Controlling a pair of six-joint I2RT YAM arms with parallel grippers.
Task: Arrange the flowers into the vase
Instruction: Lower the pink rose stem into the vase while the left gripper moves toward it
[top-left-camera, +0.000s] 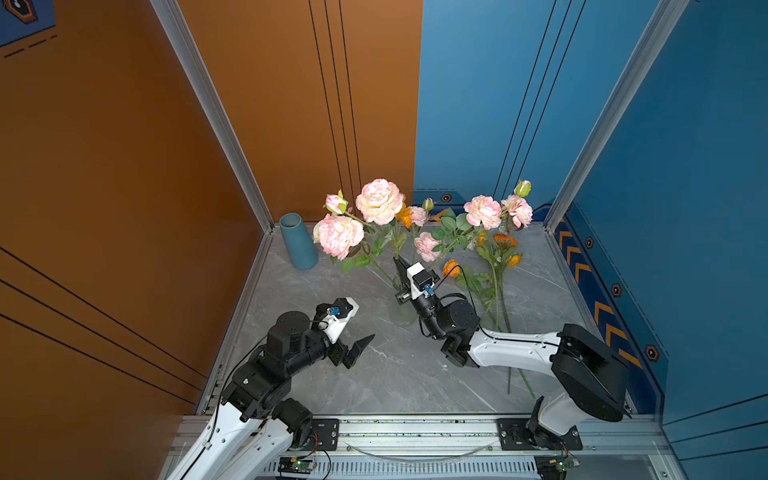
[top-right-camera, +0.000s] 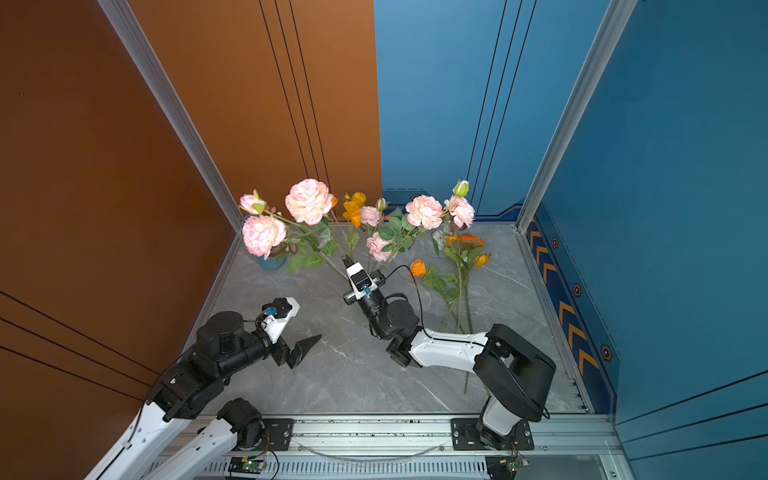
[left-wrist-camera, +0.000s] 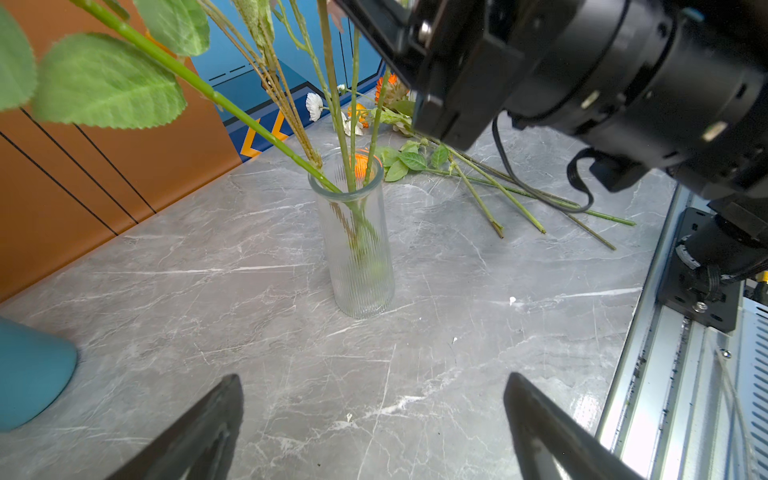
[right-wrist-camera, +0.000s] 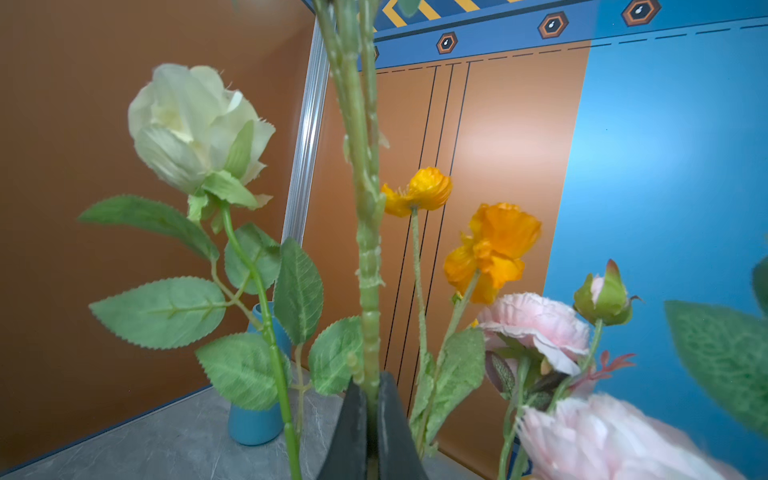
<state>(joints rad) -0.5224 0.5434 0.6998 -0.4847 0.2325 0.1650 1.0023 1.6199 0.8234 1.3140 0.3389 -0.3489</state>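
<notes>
Item: my right pincer (right-wrist-camera: 371, 384), jaws together, clamped on a thick green stem (right-wrist-camera: 368, 249) above the glass vase (left-wrist-camera: 357, 249).
Item: my left pincer (left-wrist-camera: 374, 377), jaws wide apart, holding nothing, over the table (left-wrist-camera: 249, 332).
Item: flowers (top-left-camera: 379, 201), pink, cream and orange blooms, several stems standing in the glass vase.
Item: loose flowers (top-left-camera: 496, 270), lying on the table at right.
Item: blue vase (top-left-camera: 297, 243), upright, back left corner.
</notes>
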